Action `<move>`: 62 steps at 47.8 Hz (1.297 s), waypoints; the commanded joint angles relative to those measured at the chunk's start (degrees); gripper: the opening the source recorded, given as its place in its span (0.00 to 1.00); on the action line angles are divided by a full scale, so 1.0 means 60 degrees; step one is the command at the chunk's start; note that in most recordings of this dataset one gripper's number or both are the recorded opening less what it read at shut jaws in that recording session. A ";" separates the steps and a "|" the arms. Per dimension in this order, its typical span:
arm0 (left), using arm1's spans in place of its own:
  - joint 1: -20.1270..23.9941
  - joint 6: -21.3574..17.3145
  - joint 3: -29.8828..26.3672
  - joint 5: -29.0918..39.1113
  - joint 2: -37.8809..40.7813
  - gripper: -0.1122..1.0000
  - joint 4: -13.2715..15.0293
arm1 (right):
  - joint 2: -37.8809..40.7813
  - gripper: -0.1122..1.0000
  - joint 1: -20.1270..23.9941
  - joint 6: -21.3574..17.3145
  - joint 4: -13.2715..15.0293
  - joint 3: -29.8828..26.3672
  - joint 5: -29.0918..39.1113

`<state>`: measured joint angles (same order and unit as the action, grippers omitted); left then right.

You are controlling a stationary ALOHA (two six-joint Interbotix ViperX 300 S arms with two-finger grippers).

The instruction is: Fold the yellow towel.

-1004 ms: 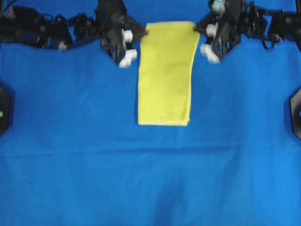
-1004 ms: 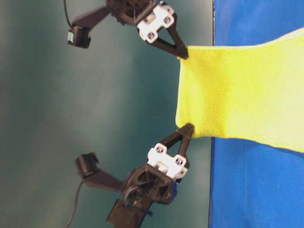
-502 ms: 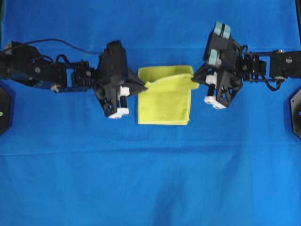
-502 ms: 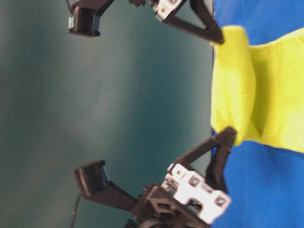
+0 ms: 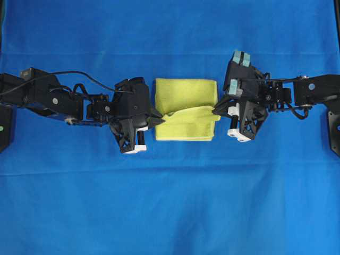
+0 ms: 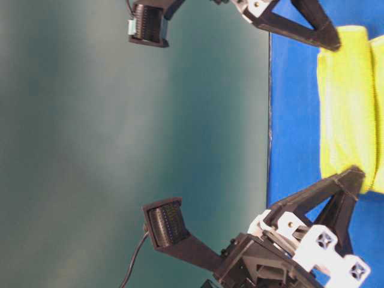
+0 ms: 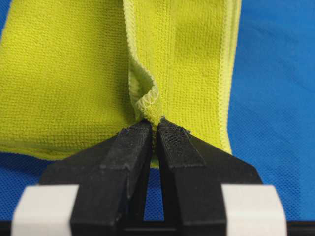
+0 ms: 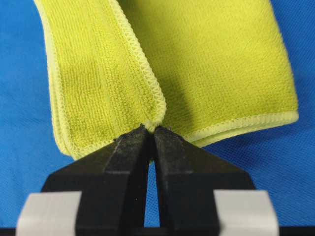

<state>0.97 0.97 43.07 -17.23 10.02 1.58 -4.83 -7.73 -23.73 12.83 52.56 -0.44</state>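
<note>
Yellow towel lay mid-counter on the blue cloth, folded into a compact rectangle between the two arms. Its top layer was doubled over — the carried edge ran across the lower half of the stack in the overhead view, slightly raised and not yet flat.

Left gripper came in from the left side, jaws clenched on the towel's left corner; the left wrist view showed the hemmed corner pinched right at the fingertips, hem curled into a small loop just above them.

Right gripper came in from the right side, jaws likewise clamped on the right corner; the right wrist view showed the stitched hem converging into the closed tips, folded layers fanning out to either side.

Table-level view: both grippers low over the cloth, each tip at one end of the towel's raised fold — the towel stretched between them. Whether the tips touched the counter was not clear.
</note>
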 commanded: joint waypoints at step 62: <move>-0.0586 -0.0249 0.2007 0.0234 -0.4629 0.47 0.0015 | -0.4849 0.60 0.1187 0.0059 0.0381 0.0542 0.1465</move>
<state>-2.55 -0.44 53.79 -14.85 -13.54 1.67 -30.67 0.35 -23.29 14.59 55.46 9.58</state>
